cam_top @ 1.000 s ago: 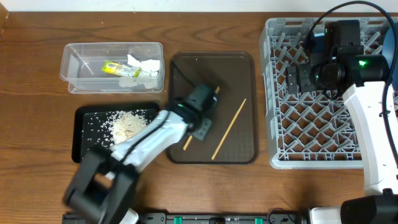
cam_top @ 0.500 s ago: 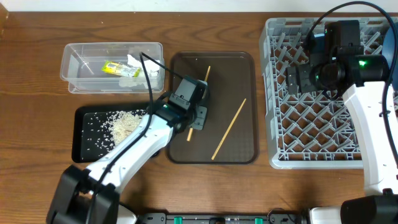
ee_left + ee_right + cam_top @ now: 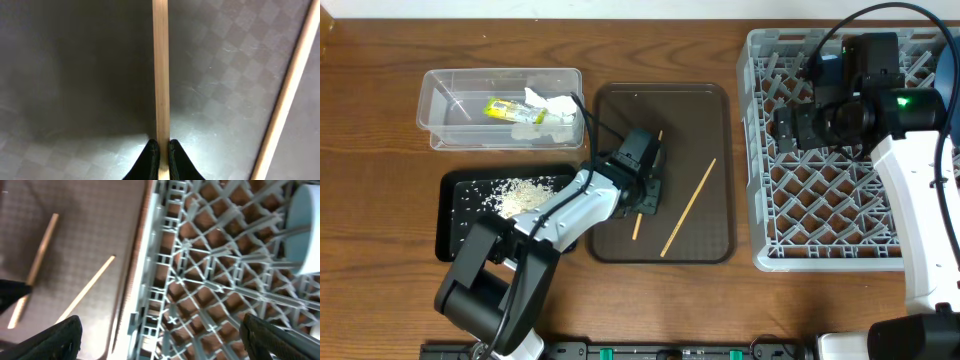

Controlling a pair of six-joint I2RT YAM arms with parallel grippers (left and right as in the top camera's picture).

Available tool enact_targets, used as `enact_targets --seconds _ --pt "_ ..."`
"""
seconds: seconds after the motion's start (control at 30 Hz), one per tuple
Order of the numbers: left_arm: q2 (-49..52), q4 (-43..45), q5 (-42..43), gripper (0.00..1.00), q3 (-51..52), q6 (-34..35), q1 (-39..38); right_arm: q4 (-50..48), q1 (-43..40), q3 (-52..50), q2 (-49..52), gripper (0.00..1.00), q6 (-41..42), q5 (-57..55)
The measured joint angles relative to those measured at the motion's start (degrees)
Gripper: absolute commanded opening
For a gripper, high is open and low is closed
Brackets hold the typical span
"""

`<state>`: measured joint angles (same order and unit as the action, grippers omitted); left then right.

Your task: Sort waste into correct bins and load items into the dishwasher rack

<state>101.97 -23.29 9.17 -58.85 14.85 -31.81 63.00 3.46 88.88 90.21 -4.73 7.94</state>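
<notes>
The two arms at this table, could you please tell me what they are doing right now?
The left gripper is shut on one chopstick over the brown tray, with the other chopstick lying loose beside it. The right gripper hangs open and empty above the dishwasher rack, which holds a pale-blue bowl. The napkin and wrapper sit in the clear tub, and the rice is in the black tray.

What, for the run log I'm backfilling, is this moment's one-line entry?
left gripper: jaws shut on chopstick; right gripper: jaws open over rack; other chopstick: on brown tray
</notes>
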Motion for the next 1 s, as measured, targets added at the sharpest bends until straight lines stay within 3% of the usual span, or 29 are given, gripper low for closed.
enact_targets --seconds 0.27,0.33,0.5,0.67,0.83,1.0 --pt "0.0 0.0 0.6 0.17 0.0 0.4 -1.6 0.0 3.8 0.0 0.0 0.99 2.4 2.8" --pt "0.0 -0.1 0.6 0.23 0.0 0.2 -1.6 0.0 5.4 0.0 0.0 0.99 3.7 3.0" --pt "-0.1 -2.6 0.5 0.25 0.0 -0.1 -0.6 0.0 8.8 0.0 0.0 0.99 7.8 3.2" --pt "-3.9 -7.9 -0.4 0.33 0.0 -0.5 4.3 -0.6 12.9 0.0 0.1 0.98 12.5 3.5" --pt "-13.7 -11.4 -1.3 0.52 0.0 -1.2 10.9 -1.8 16.9 0.0 2.3 0.94 16.1 3.7" --pt "-22.8 -14.7 -3.0 0.56 0.0 -1.2 18.0 -1.9 21.9 0.0 8.3 0.87 21.2 3.0"
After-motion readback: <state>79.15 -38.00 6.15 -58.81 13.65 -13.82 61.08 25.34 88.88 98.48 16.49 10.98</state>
